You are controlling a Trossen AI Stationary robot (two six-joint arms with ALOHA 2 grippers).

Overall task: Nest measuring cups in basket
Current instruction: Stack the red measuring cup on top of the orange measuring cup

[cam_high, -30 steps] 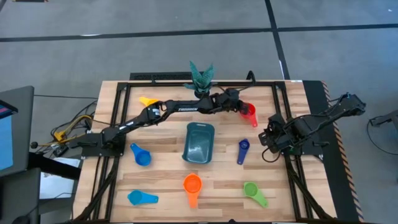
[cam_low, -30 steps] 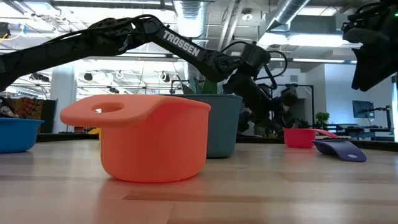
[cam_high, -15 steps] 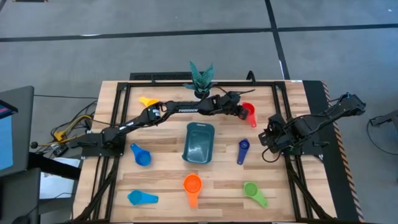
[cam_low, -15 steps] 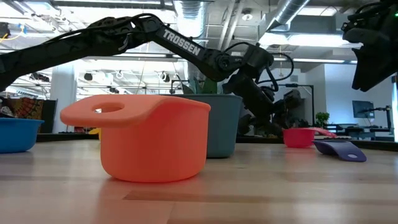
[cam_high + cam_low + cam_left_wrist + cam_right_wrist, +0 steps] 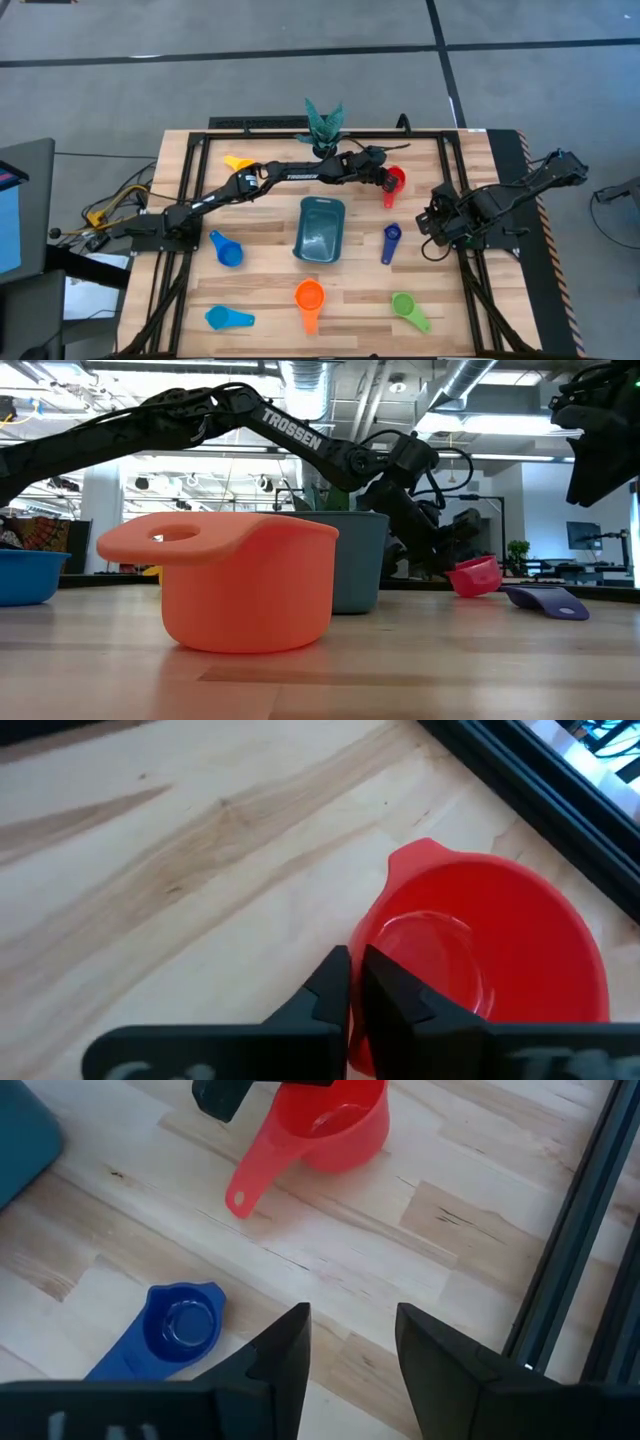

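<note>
The red cup (image 5: 394,181) is at the table's far right and shows tilted in the low view (image 5: 475,576). My left gripper (image 5: 384,178) reaches across the table and is shut on it. My right gripper (image 5: 350,1350) hangs open and empty above the table's right side (image 5: 434,218), near the dark blue cup (image 5: 390,241). The teal basket (image 5: 320,230) stands in the middle. The yellow cup (image 5: 237,162), blue cup (image 5: 226,250), light blue cup (image 5: 228,318), orange cup (image 5: 309,297) and green cup (image 5: 409,309) lie around it on the table. My left gripper holds the red cup by its rim wall (image 5: 364,936), on the side toward the basket, with one finger inside the bowl and one outside. The fingers slant down from the table's left. The cup is tilted, its handle (image 5: 243,1188) pointing toward the near edge. Whether its bottom touches the table, I cannot tell.
A small potted plant (image 5: 323,122) stands at the far edge behind my left arm. Black frame rails (image 5: 455,170) run along the table's right and far sides. Bare wood lies between the red cup and the basket.
My left gripper has come down a little, shut on the red cup. The cup has tipped up from sitting flat, and its handle has swung round from the right toward the near edge.
</note>
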